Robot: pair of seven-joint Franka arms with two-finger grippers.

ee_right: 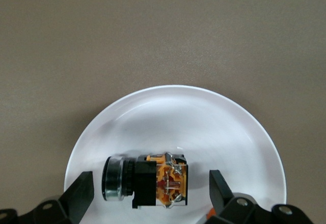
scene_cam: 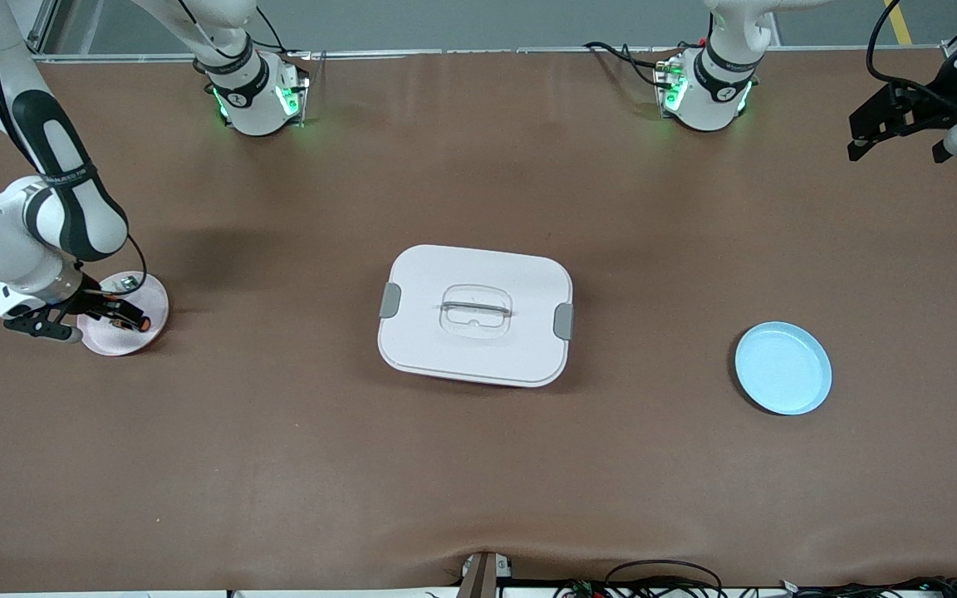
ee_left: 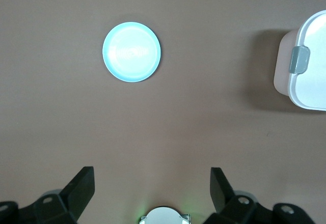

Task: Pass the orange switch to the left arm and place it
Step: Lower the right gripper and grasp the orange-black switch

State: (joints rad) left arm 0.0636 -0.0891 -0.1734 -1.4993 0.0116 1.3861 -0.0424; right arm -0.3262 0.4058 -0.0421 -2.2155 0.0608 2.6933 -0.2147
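**Front view, top-down**
- Table (scene_cam: 279, 465): brown mat, fills frame.
- Box (scene_cam: 475, 314): white, rounded corners, grey latch at each short end, clear recessed handle in lid. Mid-frame, lid on. One corner w/ latch also seen at edge of left wrist view (ee_left: 305, 66).
- Pale plate (scene_cam: 136, 342): round, at mid-height of frame, at right arm's end of table, well apart from box.
- Small silver-white part (scene_cam: 126, 284): on upper rim of the pale plate.
- Blue plate (scene_cam: 782, 368): round, lower half of frame, toward left arm's end, between box and frame edge. Nothing on it (ee_left: 131, 52).

**Right wrist view**
- Orange switch (ee_right: 147, 180): lies on its side on the pale plate (ee_right: 204, 122), low in frame. Black body, orange end w/ metal contacts, dark round cap.
- Right gripper (ee_right: 150, 183): down at the plate (scene_cam: 117, 314), fingers apart, one each side of the switch, gap visible both sides, no contact.

**Left arm**
- Left gripper (scene_cam: 898, 152): upper corner of front view, raised over bare mat at its own end, waiting. Fingers wide apart, holding nothing (ee_left: 152, 183).
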